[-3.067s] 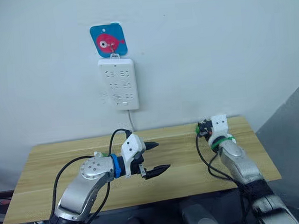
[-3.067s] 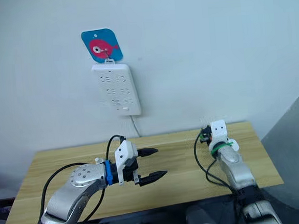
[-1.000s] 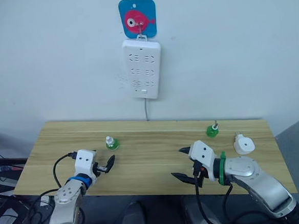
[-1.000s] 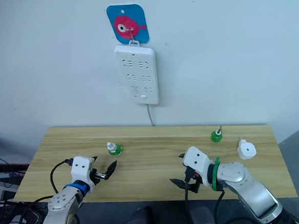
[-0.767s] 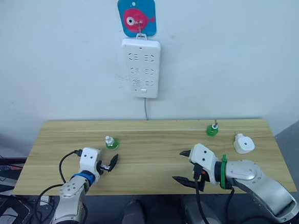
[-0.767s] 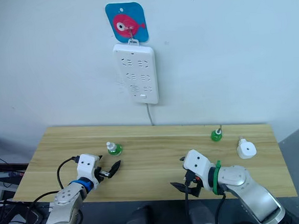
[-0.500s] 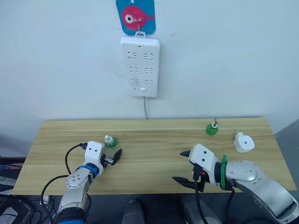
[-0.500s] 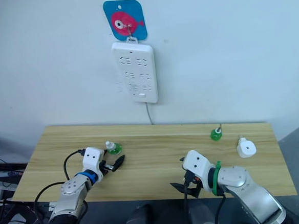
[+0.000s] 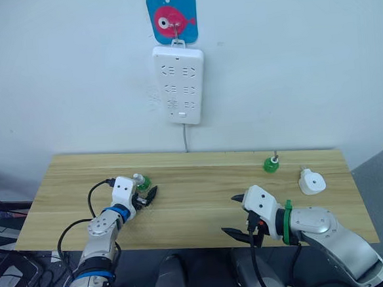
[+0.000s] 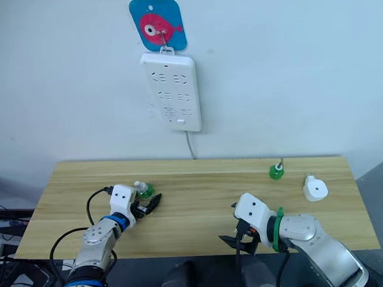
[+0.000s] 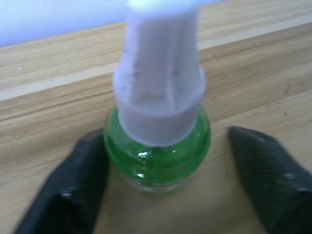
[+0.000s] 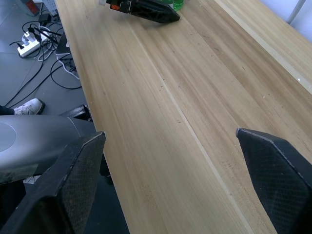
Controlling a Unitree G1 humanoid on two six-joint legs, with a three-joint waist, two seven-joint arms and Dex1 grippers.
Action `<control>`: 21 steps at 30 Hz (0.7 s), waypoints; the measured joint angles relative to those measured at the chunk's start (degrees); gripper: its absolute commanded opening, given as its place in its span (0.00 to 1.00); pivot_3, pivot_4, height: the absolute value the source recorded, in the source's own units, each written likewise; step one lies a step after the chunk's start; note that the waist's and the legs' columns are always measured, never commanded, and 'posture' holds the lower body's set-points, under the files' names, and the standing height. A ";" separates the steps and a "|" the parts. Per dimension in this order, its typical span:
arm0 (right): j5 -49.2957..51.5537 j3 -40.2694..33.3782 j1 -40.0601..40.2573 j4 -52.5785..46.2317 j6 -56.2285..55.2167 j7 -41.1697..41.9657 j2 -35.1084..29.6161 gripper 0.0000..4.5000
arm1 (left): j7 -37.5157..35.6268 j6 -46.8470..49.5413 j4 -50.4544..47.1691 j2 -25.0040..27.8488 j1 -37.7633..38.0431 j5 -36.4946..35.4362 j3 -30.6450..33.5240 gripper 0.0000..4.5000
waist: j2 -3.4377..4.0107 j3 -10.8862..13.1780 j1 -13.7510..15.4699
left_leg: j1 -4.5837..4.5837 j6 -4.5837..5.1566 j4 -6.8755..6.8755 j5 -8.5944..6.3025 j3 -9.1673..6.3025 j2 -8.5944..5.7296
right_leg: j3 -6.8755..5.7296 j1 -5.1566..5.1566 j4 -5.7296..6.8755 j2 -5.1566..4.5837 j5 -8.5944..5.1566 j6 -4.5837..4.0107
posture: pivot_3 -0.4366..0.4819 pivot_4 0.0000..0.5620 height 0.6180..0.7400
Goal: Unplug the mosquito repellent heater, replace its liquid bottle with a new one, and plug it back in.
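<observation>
The mosquito repellent heater [image 9: 310, 183], a small white rounded unit, lies on the wooden table [image 9: 196, 212] at the far right, away from the wall strip. A green liquid bottle [image 11: 156, 156] with a white cap stands upright at the table's left. My left gripper [image 9: 146, 190] is open with its black fingers [image 11: 73, 190] on either side of that bottle; one finger is at the glass and the other stands a little apart. A second green bottle [image 9: 270, 165] stands near the heater. My right gripper [image 9: 234, 214] hovers open over the table's front edge, holding nothing.
A long white power strip [image 9: 179, 85] hangs on the wall from a blue fish hook [image 9: 171, 17], its cord dropping behind the table. Cables and another strip lie on the floor [image 12: 34, 44] off the table's left end.
My left gripper has moved left and down to the capped green bottle and its fingers have narrowed around it. The right arm has moved across the table and its gripper has opened. The camera has shifted slightly.
</observation>
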 measured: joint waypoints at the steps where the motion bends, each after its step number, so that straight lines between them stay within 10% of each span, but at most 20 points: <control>1: 0.00 -0.02 0.05 -0.03 0.05 -0.01 -0.04 1.00 | 0.11 -0.23 0.20 -0.17 -0.16 0.19 -0.12 0.58 | 0.00 0.01 0.00 | 0.00 0.00 0.00 0.00 0.00 0.00 | -0.01 0.00 0.00 0.00 0.00 0.00 | 0.26 0.48 0.95; 13: 2.47 -3.29 0.24 -0.63 -0.10 0.49 -0.56 1.00 | -4.24 -3.63 -3.84 1.21 3.75 1.54 -3.42 0.50 | -0.02 0.02 -1.06 | -0.08 -0.01 -0.02 0.01 -0.03 0.06 | -0.03 -0.07 0.01 -0.03 0.00 0.00 | 0.27 0.40 0.95; 21: 10.07 -6.60 -10.17 0.12 0.97 5.43 -0.38 1.00 | -23.21 13.44 -40.12 6.66 10.06 -4.25 -16.13 0.50 | -0.07 -0.03 -1.30 | -0.27 -0.07 0.03 0.05 -0.24 0.02 | -0.27 -0.13 0.04 -0.17 0.02 0.01 | 0.26 0.32 0.95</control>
